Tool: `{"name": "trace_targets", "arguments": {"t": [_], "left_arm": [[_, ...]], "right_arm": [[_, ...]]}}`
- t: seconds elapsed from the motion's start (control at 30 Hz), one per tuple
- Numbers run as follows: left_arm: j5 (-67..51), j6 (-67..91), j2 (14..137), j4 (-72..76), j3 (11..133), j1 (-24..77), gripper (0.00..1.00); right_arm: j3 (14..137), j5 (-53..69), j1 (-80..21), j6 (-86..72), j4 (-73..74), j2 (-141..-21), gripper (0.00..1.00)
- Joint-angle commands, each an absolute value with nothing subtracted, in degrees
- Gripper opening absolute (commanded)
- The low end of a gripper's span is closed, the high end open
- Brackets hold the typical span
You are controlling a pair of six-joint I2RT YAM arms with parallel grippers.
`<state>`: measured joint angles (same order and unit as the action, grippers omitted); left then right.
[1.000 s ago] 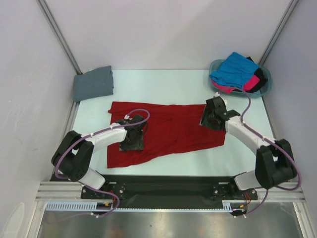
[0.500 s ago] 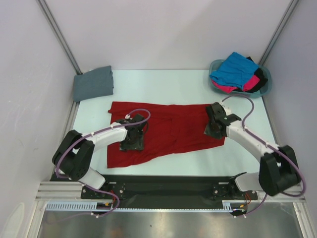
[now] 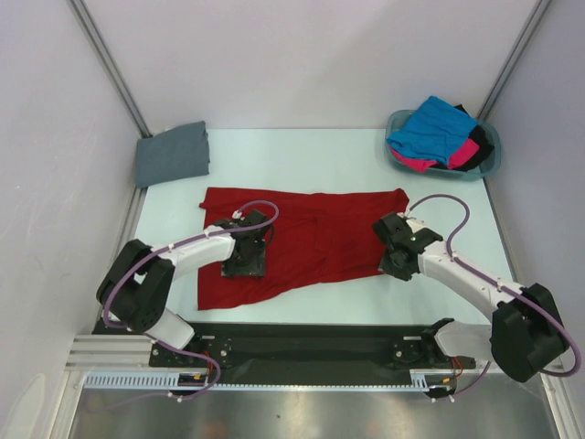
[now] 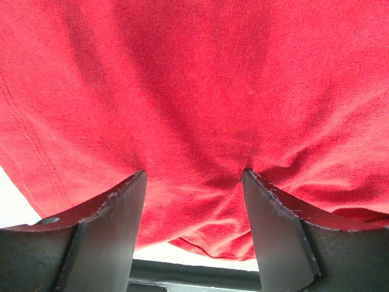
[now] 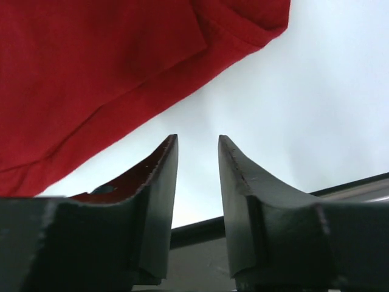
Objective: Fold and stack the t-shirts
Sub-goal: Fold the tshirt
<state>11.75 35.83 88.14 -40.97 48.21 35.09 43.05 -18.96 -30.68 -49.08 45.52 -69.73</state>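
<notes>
A deep red t-shirt (image 3: pixel 315 236) lies spread flat across the middle of the table. My left gripper (image 3: pixel 245 260) stands open on its left part, both fingertips pressed into the red cloth (image 4: pixel 200 91), left gripper (image 4: pixel 194 173). My right gripper (image 3: pixel 397 265) hangs at the shirt's near right corner, open by a narrow gap with nothing between its fingers. In the right wrist view the right gripper (image 5: pixel 197 139) is over bare table, just off the shirt's hem (image 5: pixel 91 73). A slate grey t-shirt (image 3: pixel 172 154) lies folded at the far left.
A teal basket (image 3: pixel 492 163) at the far right corner holds a bright blue shirt (image 3: pixel 430 128), a hot pink one (image 3: pixel 466 152) and a black one (image 3: pixel 477 137) in a heap. Metal frame posts rise at both back corners. The black base rail runs along the near edge.
My right arm has swung from the shirt's far right edge down to its near right corner, and its jaws have narrowed. The left arm has not moved.
</notes>
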Motion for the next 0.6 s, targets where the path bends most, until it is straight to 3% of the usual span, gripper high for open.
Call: {"name": "trace_targets", "arguments": {"t": [0.0,0.3,0.57], "left_arm": [[11.78,36.47,88.68,-34.19,46.41,35.24,0.71],[16.86,39.97,81.92,-36.64,44.92,35.42,0.75],[19.25,47.97,65.06,-41.21,39.82,37.7,0.79]], "right_arm": [[43.33,-21.71,-30.85,-49.4,42.55,-72.23,0.39],[51.06,-15.48,-32.17,-38.0,33.94,-73.74,0.47],[58.18,6.04,-33.75,-30.85,24.98,-82.95,0.48]]}}
